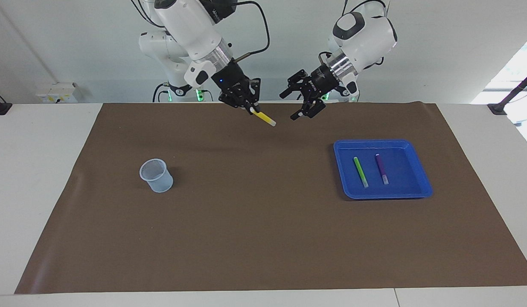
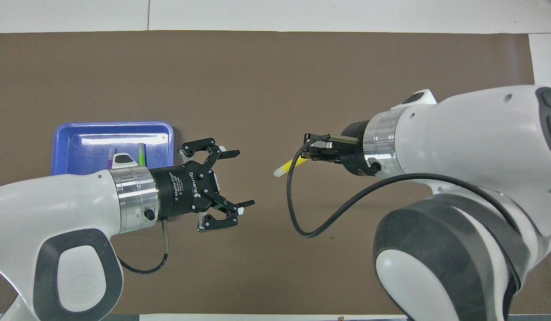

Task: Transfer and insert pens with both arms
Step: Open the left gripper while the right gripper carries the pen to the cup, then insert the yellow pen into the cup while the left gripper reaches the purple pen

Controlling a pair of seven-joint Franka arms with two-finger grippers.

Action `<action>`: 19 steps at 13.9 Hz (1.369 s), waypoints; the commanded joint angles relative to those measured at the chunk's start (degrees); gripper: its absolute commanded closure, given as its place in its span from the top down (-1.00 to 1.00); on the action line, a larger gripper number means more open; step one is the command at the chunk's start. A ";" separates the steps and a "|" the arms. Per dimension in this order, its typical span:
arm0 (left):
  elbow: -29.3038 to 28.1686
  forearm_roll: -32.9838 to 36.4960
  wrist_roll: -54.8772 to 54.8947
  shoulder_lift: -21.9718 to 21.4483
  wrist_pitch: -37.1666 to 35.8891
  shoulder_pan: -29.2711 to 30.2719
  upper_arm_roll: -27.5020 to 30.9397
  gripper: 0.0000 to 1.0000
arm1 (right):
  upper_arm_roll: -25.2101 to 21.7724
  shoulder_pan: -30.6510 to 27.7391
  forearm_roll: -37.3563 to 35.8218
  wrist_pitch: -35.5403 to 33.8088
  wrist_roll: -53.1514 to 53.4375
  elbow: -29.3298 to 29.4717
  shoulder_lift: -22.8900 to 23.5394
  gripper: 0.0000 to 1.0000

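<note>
Now the yellow pen [image 1: 263, 118] hangs from my right claw [image 1: 251, 108], pinched at one end by fingers shut tight on it, its pale cap end slanting down and out over the brown mat [image 1: 263, 238] well in from the desk's edge closest to my bases, roughly midway along that edge. I hold it by the end so the free length can go down into the pale blue cup [image 1: 156, 175], which stands upright on the mat toward my right arm's end of the desk, well apart from the pen; judging by that, carrying it over the cup's mouth is the step in hand. My left claw [image 1: 298, 99] hovers just beside the pen, over the same stretch of mat, its fingers spread wide with nothing between them; it has no hold on the pen, and I judge the pass from one arm to the other is made. The green pen [image 1: 360, 171] and the purple pen [image 1: 382, 169] lie side by side, apart from each other, flat in the blue tray [image 1: 421, 170], which sits on the mat toward my left arm's end of the desk, within that arm's reach and out of easy reach of my right, which is why I work the pens across between the two claws. So one pen is under way and two wait in the tray. A slanted pen may catch the cup's rim, so I would bring it closer to upright before lowering.
</note>
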 commanded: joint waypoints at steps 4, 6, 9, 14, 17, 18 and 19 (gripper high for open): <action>-1.91 0.09 6.39 -1.93 -0.34 0.02 0.23 1.00 | -9.41 -0.84 -10.85 2.43 -15.54 -9.80 -4.41 -1.00; -2.09 0.70 8.93 -2.02 -1.04 1.24 0.23 1.00 | -13.63 -0.93 -11.38 7.96 -25.37 -14.55 -5.73 -1.00; -2.09 2.89 15.60 -2.02 -4.29 4.84 0.23 1.00 | -18.04 -1.19 -12.78 9.92 -36.12 -15.10 -5.48 -1.00; -1.83 11.67 29.56 -2.10 -12.63 12.92 0.32 1.00 | -20.33 -2.51 -13.93 14.49 -44.92 -19.40 -5.04 -1.00; -1.83 16.33 40.99 -2.02 -17.64 17.24 0.23 1.00 | -21.21 -2.60 -14.02 16.33 -46.69 -21.06 -4.95 -1.00; -1.83 18.17 44.07 -1.84 -18.35 18.38 0.23 1.00 | -21.38 -2.60 -14.02 18.17 -46.69 -22.38 -4.95 -1.00; -1.83 20.37 47.58 -1.49 -18.62 18.83 0.23 1.00 | -21.30 -2.60 -14.02 19.32 -46.69 -23.26 -4.86 -1.00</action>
